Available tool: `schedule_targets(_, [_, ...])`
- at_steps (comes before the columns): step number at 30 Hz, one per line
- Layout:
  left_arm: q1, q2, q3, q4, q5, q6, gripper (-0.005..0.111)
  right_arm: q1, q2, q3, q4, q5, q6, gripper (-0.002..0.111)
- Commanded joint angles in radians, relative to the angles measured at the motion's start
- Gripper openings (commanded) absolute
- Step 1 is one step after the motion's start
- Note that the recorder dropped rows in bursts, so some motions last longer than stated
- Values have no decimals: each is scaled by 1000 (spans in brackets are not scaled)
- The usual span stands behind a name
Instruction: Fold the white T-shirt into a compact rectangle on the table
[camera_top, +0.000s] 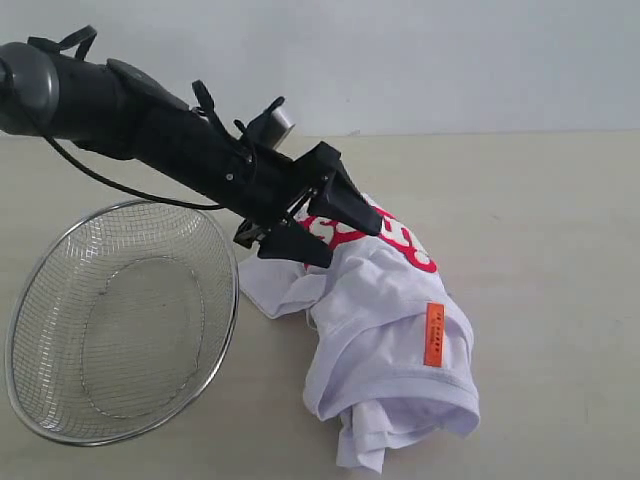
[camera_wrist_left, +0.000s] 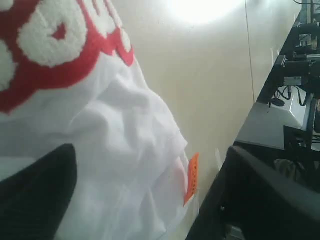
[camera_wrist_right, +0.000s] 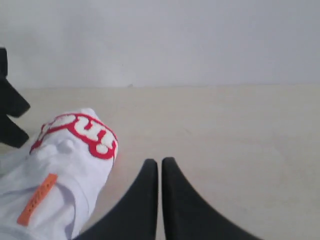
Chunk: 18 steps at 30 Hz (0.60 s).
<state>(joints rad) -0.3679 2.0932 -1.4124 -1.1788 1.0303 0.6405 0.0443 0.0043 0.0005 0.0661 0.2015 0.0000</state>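
Observation:
The white T-shirt (camera_top: 390, 330) lies crumpled in a loose heap on the table (camera_top: 545, 250). Its red lettering (camera_top: 400, 240) shows at the far end and its orange tag (camera_top: 434, 334) faces up near the middle. My left gripper (camera_top: 355, 245) hovers over the shirt's far left part, open, its black fingers spread wide with nothing clamped. In the left wrist view the shirt (camera_wrist_left: 115, 125) fills the space below the open left gripper (camera_wrist_left: 150, 150). My right gripper (camera_wrist_right: 160, 162) is shut and empty over bare table, beside the shirt (camera_wrist_right: 65, 165); it is outside the exterior view.
A round silver wire-mesh basket (camera_top: 120, 320) stands tilted on the table at the left, its rim close to the shirt's left edge. A pale wall runs behind the table. Dark equipment (camera_wrist_left: 300, 65) shows past the table's edge in the left wrist view.

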Motion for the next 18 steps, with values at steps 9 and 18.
schedule_targets(9, [137, -75, -8, -244, 148, 175, 5, -4, 80, -1, 84, -186, 257, 0])
schedule_targets(18, [184, -228, -8, -65, 46, 249, 4, -4, 440, -223, 53, -245, 14, 0])
